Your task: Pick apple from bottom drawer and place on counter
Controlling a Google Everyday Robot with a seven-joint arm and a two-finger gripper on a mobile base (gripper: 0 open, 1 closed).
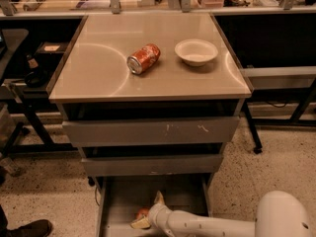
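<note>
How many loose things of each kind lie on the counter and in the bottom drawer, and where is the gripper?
Soda can: 1, on the counter
Bowl: 1, on the counter
Apple: 1, in the bottom drawer
Total: 3
The gripper is in the bottom drawer, at the apple.
</note>
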